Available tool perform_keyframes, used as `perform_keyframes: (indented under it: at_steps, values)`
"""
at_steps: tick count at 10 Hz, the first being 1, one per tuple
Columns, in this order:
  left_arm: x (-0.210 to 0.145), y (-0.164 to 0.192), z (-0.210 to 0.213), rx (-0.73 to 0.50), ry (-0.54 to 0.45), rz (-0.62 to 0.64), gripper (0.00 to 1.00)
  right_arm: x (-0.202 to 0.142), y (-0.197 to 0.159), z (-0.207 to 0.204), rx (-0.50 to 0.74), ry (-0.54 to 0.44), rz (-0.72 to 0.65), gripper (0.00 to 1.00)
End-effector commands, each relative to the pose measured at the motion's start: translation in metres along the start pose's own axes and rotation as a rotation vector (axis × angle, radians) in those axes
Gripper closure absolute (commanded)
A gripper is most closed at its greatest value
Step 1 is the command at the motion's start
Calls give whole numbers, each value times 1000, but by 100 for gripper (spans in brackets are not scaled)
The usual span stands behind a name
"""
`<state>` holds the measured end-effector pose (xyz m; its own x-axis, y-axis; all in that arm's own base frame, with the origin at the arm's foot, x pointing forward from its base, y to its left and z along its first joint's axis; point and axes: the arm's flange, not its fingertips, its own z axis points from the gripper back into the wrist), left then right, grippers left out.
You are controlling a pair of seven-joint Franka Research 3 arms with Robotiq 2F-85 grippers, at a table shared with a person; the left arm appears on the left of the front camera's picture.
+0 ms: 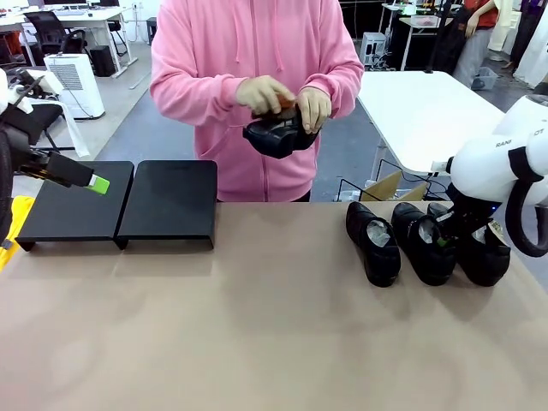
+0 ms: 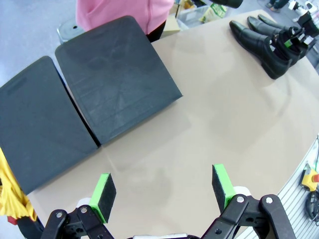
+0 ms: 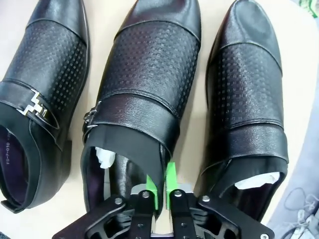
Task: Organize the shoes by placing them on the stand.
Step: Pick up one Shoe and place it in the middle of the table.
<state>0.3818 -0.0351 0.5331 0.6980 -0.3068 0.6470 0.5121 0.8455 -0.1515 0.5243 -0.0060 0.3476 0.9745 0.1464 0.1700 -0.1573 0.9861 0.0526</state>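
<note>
Three risks from here, all judgement: first, the right gripper (image 3: 160, 191) is clenched on a thin strip only, the collar side wall of the middle shoe (image 3: 149, 74), with one pad inside the opening by the white paper stuffing (image 3: 104, 158) and one outside; with glossy leather and the toe hanging off a one-sided pinch, the shoe could pivot or slide out on the lift; second, one neighbour shoe (image 3: 45, 74) and the other neighbour shoe (image 3: 249, 89) lie just beside it with narrow gaps, so a skewed lift could drag or tip either; third, the carry is long; that row sits on the table (image 1: 257, 325) well apart from the stand (image 1: 171, 201), off past the stand's robot-right end, and a swinging shoe could clip the stand's near edge or land crooked; the stuffing could also shake loose. The left gripper (image 2: 164, 189) hangs released, pads spread with nothing between them, near the stand's left panel; it could crowd the drop zone if the right arm aims there. Fourth shoe (image 1: 274, 137) is in a person's hands (image 1: 313, 107), raised beyond the stand's far edge by its right panel; arm-hand conflict is possible if placement goes to that side. No shoe is on the stand yet.
</note>
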Motion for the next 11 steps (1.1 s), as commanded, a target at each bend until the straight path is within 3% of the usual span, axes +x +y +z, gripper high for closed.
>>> perform_keyframes:
  at_steps: [1,3,5,6,9,10,11]
  values:
    - [-1,1,2,-8,-1,-14,0,7,0,1,15,18,14,100]
    - [-1,1,2,-8,-1,-14,0,6,4,14,28,-8,-14,100]
    - [-1,1,2,-8,-1,-14,0,-4,23,82,-22,-184,-31,100]
    - [-1,1,2,-8,-1,-14,0,-13,37,121,-67,-266,-58,100]
    - [-1,1,2,-8,-1,-14,0,-54,106,174,-12,-318,-16,100]
    - [-1,1,2,-8,-1,-14,0,-16,56,159,-37,-289,-26,100]
    - [-1,1,2,-8,-1,-14,0,-16,56,159,-37,-289,-26,100]
